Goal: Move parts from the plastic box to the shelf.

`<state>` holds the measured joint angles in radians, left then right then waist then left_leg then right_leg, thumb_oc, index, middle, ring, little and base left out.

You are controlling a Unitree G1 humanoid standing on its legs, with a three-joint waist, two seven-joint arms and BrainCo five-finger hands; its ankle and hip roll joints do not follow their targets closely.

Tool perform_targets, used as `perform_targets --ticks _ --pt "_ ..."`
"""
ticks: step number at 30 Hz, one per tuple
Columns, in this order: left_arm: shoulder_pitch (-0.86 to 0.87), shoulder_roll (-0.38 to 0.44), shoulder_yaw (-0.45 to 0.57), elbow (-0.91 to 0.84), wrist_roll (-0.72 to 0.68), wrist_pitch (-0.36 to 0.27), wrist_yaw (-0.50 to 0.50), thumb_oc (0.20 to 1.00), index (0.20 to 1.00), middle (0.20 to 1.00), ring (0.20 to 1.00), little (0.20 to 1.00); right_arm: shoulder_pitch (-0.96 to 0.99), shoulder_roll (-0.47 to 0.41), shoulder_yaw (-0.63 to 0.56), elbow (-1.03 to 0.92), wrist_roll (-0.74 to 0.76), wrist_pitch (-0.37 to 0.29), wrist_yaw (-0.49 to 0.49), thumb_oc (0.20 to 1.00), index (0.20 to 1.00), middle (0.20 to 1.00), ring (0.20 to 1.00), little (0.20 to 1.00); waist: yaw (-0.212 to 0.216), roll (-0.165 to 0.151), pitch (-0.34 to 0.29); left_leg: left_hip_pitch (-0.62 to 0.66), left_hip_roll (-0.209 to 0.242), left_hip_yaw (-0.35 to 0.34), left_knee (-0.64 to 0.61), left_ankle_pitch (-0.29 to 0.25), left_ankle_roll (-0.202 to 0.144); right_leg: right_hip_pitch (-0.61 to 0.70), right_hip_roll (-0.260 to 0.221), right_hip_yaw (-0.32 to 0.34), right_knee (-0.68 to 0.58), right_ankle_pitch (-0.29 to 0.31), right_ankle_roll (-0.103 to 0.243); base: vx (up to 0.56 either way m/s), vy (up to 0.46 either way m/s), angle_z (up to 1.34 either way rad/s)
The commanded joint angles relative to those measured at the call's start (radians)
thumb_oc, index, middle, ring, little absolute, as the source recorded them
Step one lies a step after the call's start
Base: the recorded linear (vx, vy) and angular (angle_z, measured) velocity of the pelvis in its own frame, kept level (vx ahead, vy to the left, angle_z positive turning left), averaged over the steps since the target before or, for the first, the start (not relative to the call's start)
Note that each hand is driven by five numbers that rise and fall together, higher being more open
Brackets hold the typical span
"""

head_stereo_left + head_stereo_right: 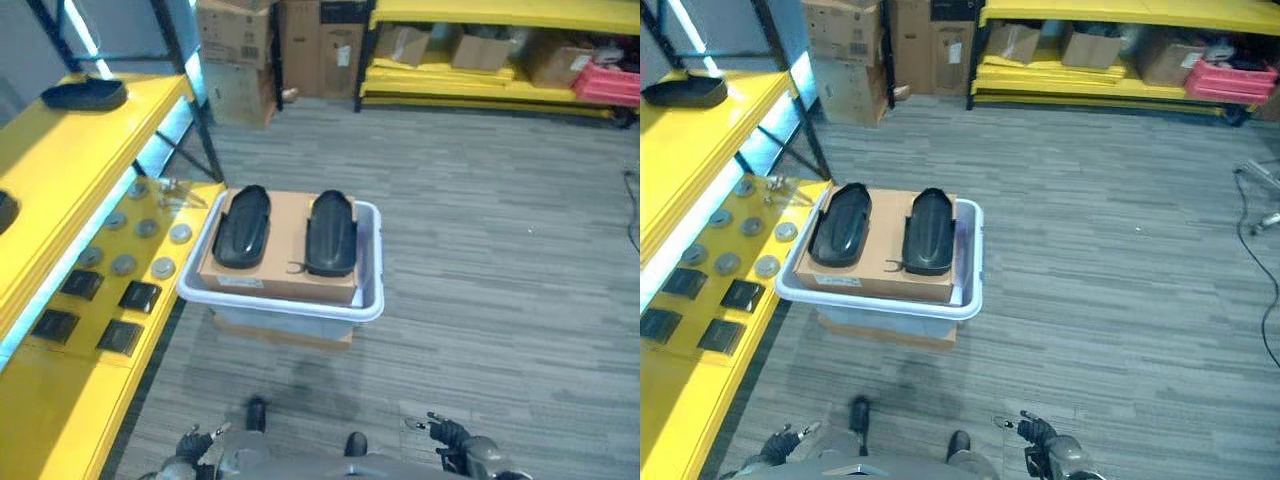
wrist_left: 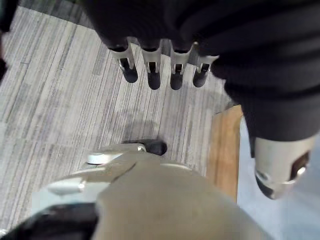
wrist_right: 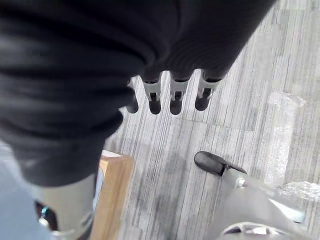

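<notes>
**Both hands low and empty, parts waiting in the box**

My left hand (image 2: 160,70) hangs down at my side with its fingers (image 2: 152,75) straight and relaxed, holding nothing — grey carpet shows past the dark tips. My right hand (image 3: 172,95) hangs the same way on the other side, fingers (image 3: 175,97) straight, loose and empty over the same striped carpet. In the head views both hands sit at the very bottom edge, the left one (image 1: 195,445) near the yellow shelf and the right one (image 1: 455,440) well out on the open floor.

The plastic box (image 1: 372,262) stands on the floor ahead of me, pale with a rounded rim, resting on a flat cardboard piece (image 1: 285,332). Inside it lies a brown carton (image 1: 285,250), and on top of that two black moulded parts lie side by side: the left part (image 1: 242,226) and the right part (image 1: 331,232), near each other but apart.

The shelf (image 1: 60,170) runs along my left, yellow, its corner just beside the box. Its upper level carries two black parts (image 1: 84,95). The lower level holds a scatter of round grey discs (image 1: 140,235) and several small black square pieces (image 1: 100,305).

Across the room, cardboard boxes (image 1: 280,45) stand against the wall beside another yellow rack (image 1: 480,85).
</notes>
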<state>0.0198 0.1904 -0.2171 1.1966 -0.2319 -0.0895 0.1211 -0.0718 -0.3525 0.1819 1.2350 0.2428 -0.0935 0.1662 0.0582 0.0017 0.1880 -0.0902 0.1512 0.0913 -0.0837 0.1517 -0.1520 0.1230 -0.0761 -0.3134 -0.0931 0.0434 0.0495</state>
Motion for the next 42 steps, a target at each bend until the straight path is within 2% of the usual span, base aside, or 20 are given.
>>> perform_targets --ticks 1,2,3,6,8,9,10,13,15,16,18,21,25,30,32,34,36,37,38,42 --pt "-0.051 0.031 -0.026 0.043 0.052 -0.028 0.009 1.0 1.0 1.0 1.0 1.0 -0.017 0.002 -0.025 -0.005 0.042 -0.075 -0.006 1.0 1.0 1.0 1.0 1.0 0.03 0.019 0.009 -0.004 -0.005 0.022 0.04 0.055 0.022 0.027 -0.081 0.044 0.018 0.015 0.078 0.14 0.229 0.09" --pt "-0.052 0.033 -0.022 0.044 0.064 -0.028 0.008 1.0 1.0 1.0 1.0 1.0 -0.018 0.008 -0.021 -0.004 0.053 -0.085 -0.014 1.0 1.0 1.0 1.0 1.0 0.03 0.014 0.005 0.002 -0.011 0.027 0.048 0.04 0.028 0.027 -0.087 0.042 0.025 0.013 0.081 0.22 0.312 0.0" --pt "-0.056 0.042 -0.028 0.044 0.1 -0.032 0.011 1.0 1.0 1.0 1.0 1.0 -0.013 0.022 -0.016 -0.015 0.138 -0.128 -0.014 1.0 1.0 1.0 1.0 1.0 0.039 0.0 -0.003 0.005 -0.043 0.016 0.072 0.005 0.059 0.031 -0.09 0.052 0.08 -0.014 0.08 0.25 0.335 -0.03" --pt "-0.066 0.062 -0.043 0.037 0.086 -0.027 0.04 1.0 1.0 1.0 1.0 1.0 -0.002 0.038 -0.026 -0.047 0.171 -0.184 -0.016 1.0 1.0 1.0 1.0 1.0 0.027 0.006 -0.004 0.046 -0.065 0.026 0.059 -0.016 0.096 -0.035 -0.114 0.057 0.236 -0.019 0.095 0.17 0.211 -0.02" --pt "-0.073 0.079 -0.044 0.028 0.035 -0.026 0.044 1.0 1.0 1.0 1.0 1.0 0.005 0.041 -0.025 -0.063 0.185 -0.235 -0.013 1.0 1.0 1.0 1.0 1.0 0.006 0.017 0.004 0.086 -0.076 0.008 0.033 -0.025 0.12 -0.125 -0.125 0.094 0.36 0.023 0.106 0.15 0.118 0.01" --pt "-0.079 0.088 -0.048 0.014 0.012 -0.021 0.048 1.0 1.0 1.0 1.0 1.0 0.003 0.043 -0.025 -0.088 0.198 -0.237 -0.021 1.0 1.0 1.0 1.0 1.0 -0.008 0.022 0.012 0.104 -0.072 0.005 0.018 -0.028 0.122 -0.152 -0.119 0.103 0.345 0.029 0.105 0.16 -0.009 -0.03" --pt "-0.087 0.101 -0.044 -0.011 -0.002 -0.021 0.049 1.0 1.0 1.0 1.0 1.0 0.007 0.045 -0.022 -0.141 0.17 -0.276 -0.045 1.0 1.0 1.0 1.0 1.0 -0.025 0.023 0.018 0.111 -0.066 0.006 0.012 -0.033 0.115 -0.157 -0.104 0.106 0.269 0.023 0.101 0.17 -0.084 0.07" --pt "-0.098 0.113 -0.034 -0.041 -0.044 -0.018 0.047 1.0 1.0 1.0 1.0 1.0 0.009 0.038 -0.012 -0.237 0.119 -0.306 -0.096 1.0 1.0 1.0 1.0 1.0 -0.051 0.011 0.029 0.133 -0.068 0.016 0.014 -0.06 0.11 -0.169 -0.116 0.114 0.155 0.079 0.117 0.12 -0.111 0.17" --pt "-0.104 0.111 -0.023 -0.052 -0.074 -0.004 0.057 1.0 1.0 1.0 1.0 1.0 0.006 0.019 0.005 -0.311 0.07 -0.343 -0.175 1.0 1.0 1.0 1.0 1.0 -0.058 0.009 0.028 0.135 -0.061 0.011 -0.001 -0.059 0.103 -0.139 -0.098 0.121 0.077 0.088 0.107 0.15 -0.162 0.03" --pt "-0.089 0.097 -0.014 -0.058 -0.087 0.006 0.053 1.0 1.0 1.0 1.0 1.0 0.009 0.004 0.028 -0.405 0.032 -0.353 -0.256 1.0 1.0 1.0 1.0 1.0 -0.06 0.004 0.019 0.132 -0.061 0.006 0.0 -0.056 0.099 -0.123 -0.082 0.128 0.046 0.087 0.1 0.18 -0.165 0.09" --pt "-0.072 0.086 -0.009 -0.059 -0.085 0.017 0.033 1.0 1.0 1.0 1.0 1.0 0.013 -0.008 0.037 -0.482 -0.03 -0.352 -0.332 1.0 1.0 1.0 1.0 1.0 -0.062 -0.001 0.014 0.132 -0.061 0.009 0.004 -0.06 0.097 -0.108 -0.073 0.127 0.031 0.081 0.095 0.13 -0.101 0.15" --pt "-0.025 0.015 -0.042 -0.036 0.009 0.007 0.017 1.0 1.0 1.0 1.0 1.0 -0.02 -0.043 0.053 -0.685 -0.054 -0.278 -0.494 1.0 1.0 1.0 1.0 1.0 -0.055 -0.013 0.015 0.12 -0.049 0.012 0.013 -0.059 0.091 -0.092 -0.055 0.126 0.006 0.065 0.076 0.12 -0.063 0.06" --pt "-0.024 -0.011 -0.05 -0.022 -0.053 0.006 0.033 1.0 1.0 1.0 1.0 1.0 -0.081 -0.067 0.065 -0.759 -0.102 -0.261 -0.54 1.0 1.0 1.0 1.0 1.0 -0.045 -0.016 0.034 0.105 -0.045 0.014 0.027 -0.064 0.089 -0.102 -0.058 0.13 0.006 0.064 0.071 0.03 0.012 -0.04" --pt "-0.022 -0.029 -0.076 -0.028 -0.022 -0.036 0.015 1.0 1.0 1.0 1.0 1.0 -0.169 -0.11 0.045 -0.777 -0.092 -0.235 -0.623 1.0 1.0 1.0 1.0 1.0 -0.015 -0.022 0.048 0.089 -0.048 -0.003 0.045 -0.077 0.089 -0.102 -0.072 0.119 0.006 0.065 0.078 0.07 0.002 0.02" --pt "-0.02 -0.027 -0.093 -0.038 -0.03 -0.038 0.016 1.0 1.0 1.0 1.0 1.0 -0.203 -0.125 0.034 -0.765 -0.088 -0.217 -0.662 1.0 1.0 1.0 1.0 1.0 -0.002 -0.023 0.049 0.089 -0.052 -0.011 0.044 -0.081 0.088 -0.101 -0.079 0.113 0.006 0.067 0.083 0.09 0.008 0.12" --pt "-0.026 -0.013 -0.108 -0.048 -0.029 -0.027 -0.001 1.0 1.0 1.0 1.0 1.0 -0.256 -0.154 0.023 -0.736 -0.074 -0.149 -0.686 1.0 1.0 1.0 1.0 1.0 0.015 -0.02 0.054 0.082 -0.057 -0.024 0.046 -0.083 0.088 -0.103 -0.089 0.102 0.007 0.072 0.09 0.09 0.018 0.13" --pt "-0.031 -0.007 -0.115 -0.049 -0.03 -0.023 -0.006 1.0 1.0 1.0 1.0 1.0 -0.279 -0.163 0.025 -0.716 -0.079 -0.123 -0.704 1.0 1.0 1.0 1.0 1.0 0.022 -0.017 0.06 0.078 -0.06 -0.029 0.046 -0.083 0.089 -0.105 -0.094 0.098 0.011 0.072 0.092 0.07 0.033 0.31" --pt "-0.048 0.009 -0.126 -0.045 -0.056 -0.016 -0.015 1.0 1.0 1.0 1.0 1.0 -0.353 -0.189 0.034 -0.65 -0.07 -0.049 -0.74 1.0 1.0 1.0 1.0 1.0 0.034 -0.012 0.078 0.061 -0.066 -0.041 0.051 -0.083 0.089 -0.119 -0.107 0.093 0.017 0.077 0.096 0.05 0.052 0.23" --pt "-0.063 0.02 -0.131 -0.04 -0.066 -0.016 -0.028 1.0 1.0 1.0 1.0 1.0 -0.406 -0.205 0.036 -0.596 -0.058 -0.014 -0.751 1.0 1.0 1.0 1.0 1.0 0.041 -0.007 0.096 0.044 -0.07 -0.048 0.059 -0.083 0.089 -0.13 -0.114 0.091 0.019 0.081 0.098 0.01 0.053 0.06" --pt "-0.115 0.044 -0.157 -0.031 -0.091 -0.023 -0.058 1.0 1.0 1.0 1.0 1.0 -0.543 -0.258 0.049 -0.451 -0.061 0.025 -0.787 1.0 1.0 1.0 1.0 1.0 0.055 0.011 0.148 -0.014 -0.084 -0.063 0.077 -0.079 0.087 -0.17 -0.131 0.087 0.017 0.093 0.102 -0.12 0.048 0.23"
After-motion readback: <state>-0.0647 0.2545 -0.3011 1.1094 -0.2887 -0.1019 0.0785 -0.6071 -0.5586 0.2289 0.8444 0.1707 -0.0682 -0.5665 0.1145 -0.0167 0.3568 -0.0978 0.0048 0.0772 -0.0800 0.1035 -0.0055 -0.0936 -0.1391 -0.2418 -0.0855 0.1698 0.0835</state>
